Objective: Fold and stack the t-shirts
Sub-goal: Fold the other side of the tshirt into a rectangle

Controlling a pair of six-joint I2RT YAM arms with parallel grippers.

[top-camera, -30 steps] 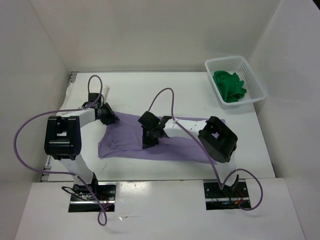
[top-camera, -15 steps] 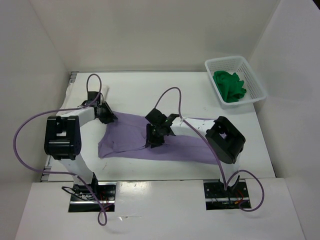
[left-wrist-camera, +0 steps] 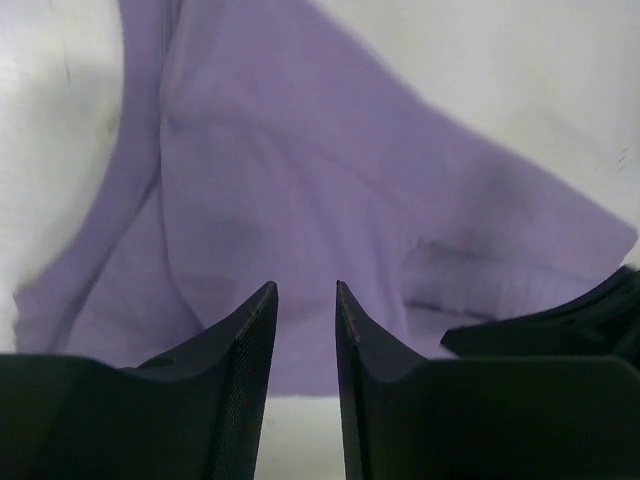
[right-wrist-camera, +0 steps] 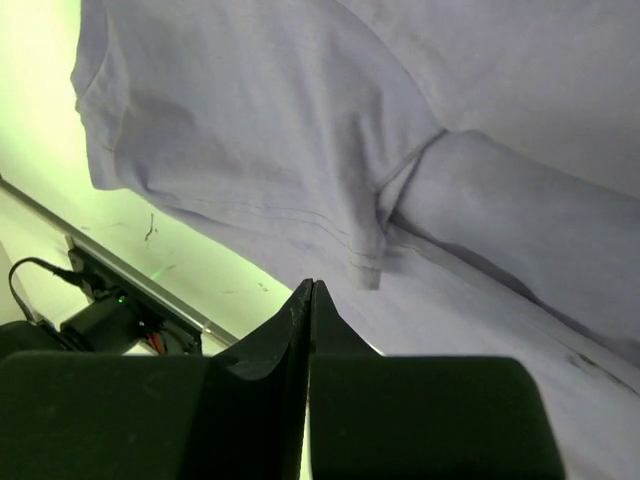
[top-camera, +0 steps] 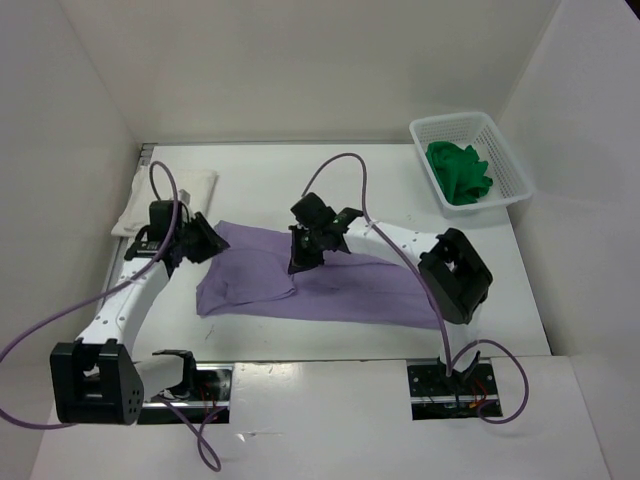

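The lavender t-shirt [top-camera: 350,285] [left-wrist-camera: 300,160] [right-wrist-camera: 250,110] lies spread across the middle of the table, its left part doubled over. My left gripper [top-camera: 210,245] [left-wrist-camera: 305,285] hovers at the shirt's far-left corner, open, with nothing between its fingers. My right gripper [top-camera: 297,265] [right-wrist-camera: 312,282] is shut and empty above the shirt's middle, just clear of a sleeve hem [right-wrist-camera: 365,265]. The white t-shirt [top-camera: 185,188] lies folded at the far left of the table. The green t-shirt [top-camera: 458,172] sits crumpled in the basket.
The white lattice basket [top-camera: 510,150] stands at the far right corner. White walls close in the table on three sides. Purple cables [top-camera: 345,185] loop above both arms. The arm bases and mounting rail [top-camera: 440,385] line the near edge.
The left arm's elbow swung down toward the near-left corner and its gripper drew slightly left. The right gripper moved farther up over the shirt, opening briefly, then shutting.
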